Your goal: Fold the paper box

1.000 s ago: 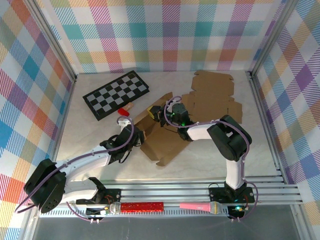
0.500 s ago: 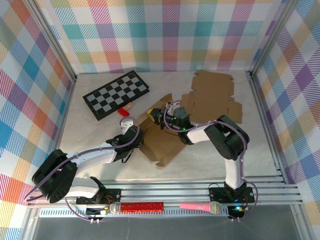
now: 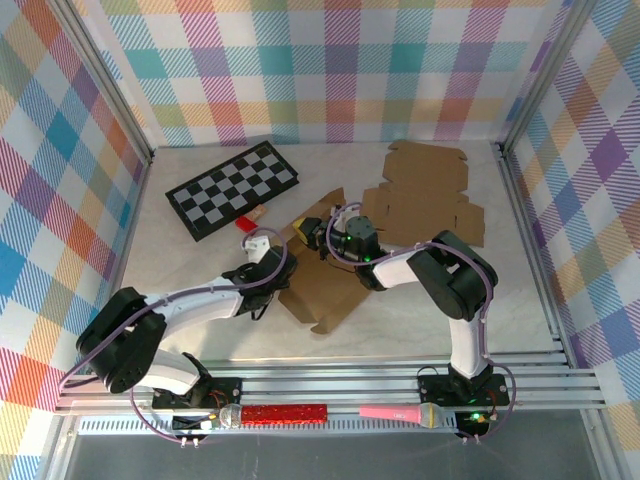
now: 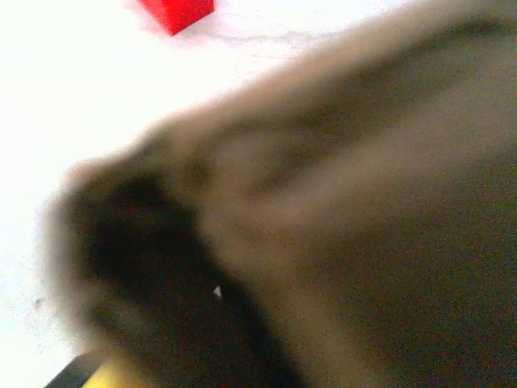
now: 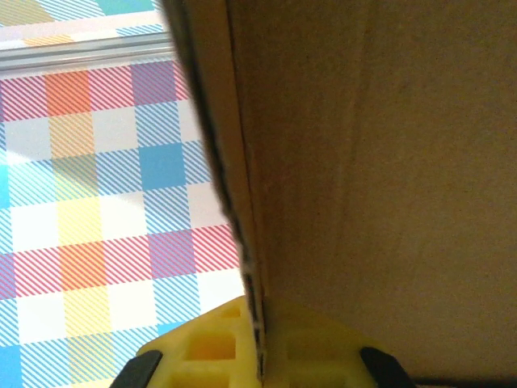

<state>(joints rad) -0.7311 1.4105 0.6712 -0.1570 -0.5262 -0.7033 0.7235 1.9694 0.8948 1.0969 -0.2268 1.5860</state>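
The paper box (image 3: 335, 275) is a brown cardboard blank lying partly folded in the middle of the table, with flaps raised at its far left. My right gripper (image 3: 308, 231) reaches in from the right and holds a raised flap. In the right wrist view the cardboard edge (image 5: 242, 242) runs down between the yellow fingers (image 5: 202, 352), which are shut on it. My left gripper (image 3: 271, 244) is at the box's left flap. In the left wrist view blurred cardboard (image 4: 363, 202) sits right against the lens and hides the jaws.
A second flat cardboard blank (image 3: 425, 188) lies at the back right. A checkered board (image 3: 232, 188) lies at the back left, with a small red block (image 3: 246, 224) (image 4: 176, 10) next to it. A red glitter stick (image 3: 285, 412) and a pink microphone (image 3: 400, 413) rest on the front rails.
My left gripper has lowered a little, up against the box's left flap. The right gripper shifted slightly left, still holding its flap.
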